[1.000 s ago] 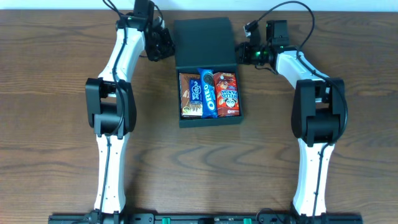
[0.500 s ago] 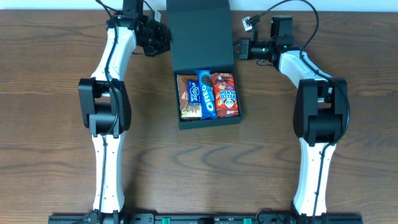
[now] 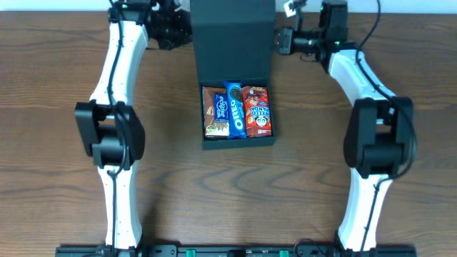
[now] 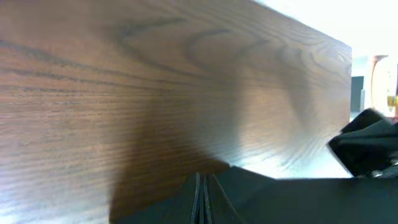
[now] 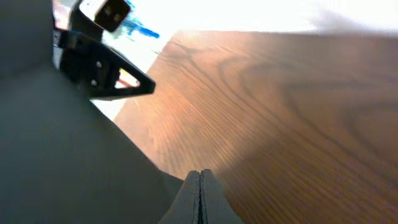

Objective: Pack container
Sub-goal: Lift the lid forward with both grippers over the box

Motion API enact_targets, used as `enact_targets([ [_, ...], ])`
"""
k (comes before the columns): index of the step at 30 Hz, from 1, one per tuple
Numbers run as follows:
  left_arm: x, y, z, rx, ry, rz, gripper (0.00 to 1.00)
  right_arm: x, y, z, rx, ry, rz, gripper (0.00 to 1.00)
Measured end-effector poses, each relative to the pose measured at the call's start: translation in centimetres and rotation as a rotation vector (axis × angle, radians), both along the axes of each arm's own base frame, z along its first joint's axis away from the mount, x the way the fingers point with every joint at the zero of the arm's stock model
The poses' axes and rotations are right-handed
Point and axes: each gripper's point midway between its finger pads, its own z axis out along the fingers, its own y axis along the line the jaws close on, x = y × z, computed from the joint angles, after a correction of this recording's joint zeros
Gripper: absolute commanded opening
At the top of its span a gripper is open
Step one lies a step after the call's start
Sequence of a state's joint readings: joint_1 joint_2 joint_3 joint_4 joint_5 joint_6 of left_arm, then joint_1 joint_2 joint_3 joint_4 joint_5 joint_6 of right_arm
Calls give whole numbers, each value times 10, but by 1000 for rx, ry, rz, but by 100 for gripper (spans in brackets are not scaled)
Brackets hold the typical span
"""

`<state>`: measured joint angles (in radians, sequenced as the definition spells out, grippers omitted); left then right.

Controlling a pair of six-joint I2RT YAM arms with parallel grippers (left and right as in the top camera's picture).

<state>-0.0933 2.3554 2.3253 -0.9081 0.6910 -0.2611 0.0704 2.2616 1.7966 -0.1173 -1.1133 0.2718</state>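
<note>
Both arms are stretched far out across the wood-grain table (image 3: 64,143), elbows bent outward, their wrists turned in toward each other at the far edge. The left gripper (image 4: 199,180) sits just beside the left edge of the lid and the right gripper (image 5: 200,179) just beside the right edge. From overhead I cannot tell whether either one touches the card. On both wrist cameras I see the jaws pressed together into a thin seam with nothing between them. The container (image 3: 233,43) lies at the middle of the table between the arms. It is matte dark teal cardboard with square corners, and its flat flap lid runs from the tray's far side past the top of my overhead view. Inside the tray a brown packet (image 3: 216,111), a blue Oreo packet (image 3: 235,108) and a glossy red packet (image 3: 258,111) lie side by side.
</note>
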Motion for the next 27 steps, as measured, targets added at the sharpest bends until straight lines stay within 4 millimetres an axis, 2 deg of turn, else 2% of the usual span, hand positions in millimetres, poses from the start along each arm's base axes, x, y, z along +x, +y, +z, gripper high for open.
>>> enact_targets([
  [4,-13,-1,30,58,-64,-33,6,-14,0,49,2,-55,13,2],
  [7,-26,-4,38,126,-82,-70,6,-27,0,64,-31,-46,8,1],
  [11,-41,-7,34,222,-80,-124,6,-45,0,62,-128,-20,-7,2],
  [17,-57,-2,25,390,-79,-182,6,-66,-13,53,-367,-23,-71,2],
  [22,-67,4,34,514,-115,-221,6,-84,-28,52,-556,-35,-110,2],
  [27,-75,9,44,585,-147,-262,6,-99,-33,46,-673,-19,-117,1],
])
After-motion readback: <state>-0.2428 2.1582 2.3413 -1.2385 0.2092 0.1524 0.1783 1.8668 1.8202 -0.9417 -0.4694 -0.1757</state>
